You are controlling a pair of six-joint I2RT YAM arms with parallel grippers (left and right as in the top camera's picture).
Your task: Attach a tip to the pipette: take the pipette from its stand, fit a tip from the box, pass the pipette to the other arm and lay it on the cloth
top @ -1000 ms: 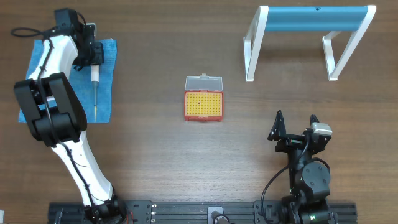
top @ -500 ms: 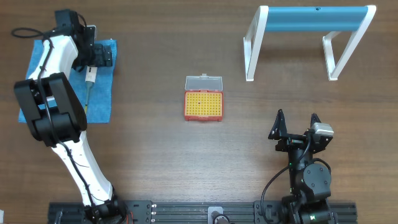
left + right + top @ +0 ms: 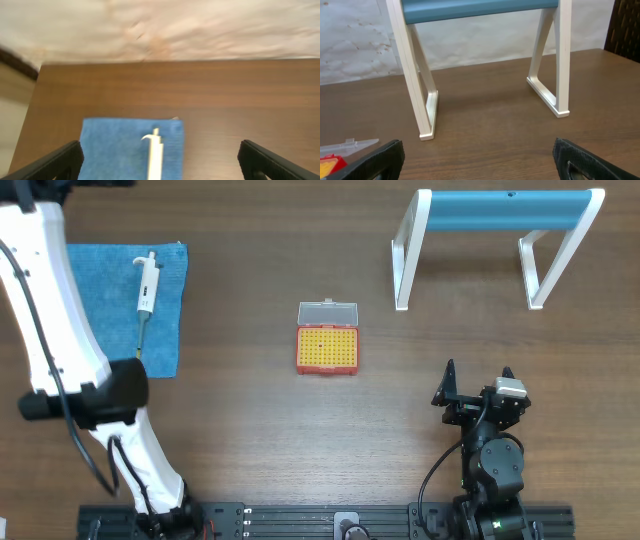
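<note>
**Pipette flat on cloth, both hands released**

Top view: the pipette (image 3: 146, 284) lies flat on the blue cloth (image 3: 105, 310) in the upper left of the frame. Its white body end points to the top edge and its thin end points down toward the cloth's lower edge. The whole pipette is inside the cloth outline, on its right side. The thin end looks yellowish, but it is too small to be sure a tip is fitted. Nothing touches the pipette.

The left arm (image 3: 45, 300) runs up the left edge of the frame and overlaps the cloth's left part in the picture. In its wrist view, the left hand (image 3: 160, 147) is released. Its two black fingers (image 3: 55, 162) are spread wide and grasp nothing. It is lifted clear above the cloth, with the pipette seen between the fingers.

The tip box (image 3: 327, 348) sits at frame centre, well apart from the cloth. It is red-orange with a yellow grid, and its clear lid (image 3: 328, 312) is folded back toward the top edge.

The stand (image 3: 505, 210) is in the upper right, with white legs and a blue bar.

The right hand (image 3: 476, 370) is in the lower right, near its base. It is released, with fingers apart and grasping nothing. Its wrist view faces the stand's legs on the brown tabletop (image 3: 490, 125), with a corner of the tip box and lid at the side.
</note>
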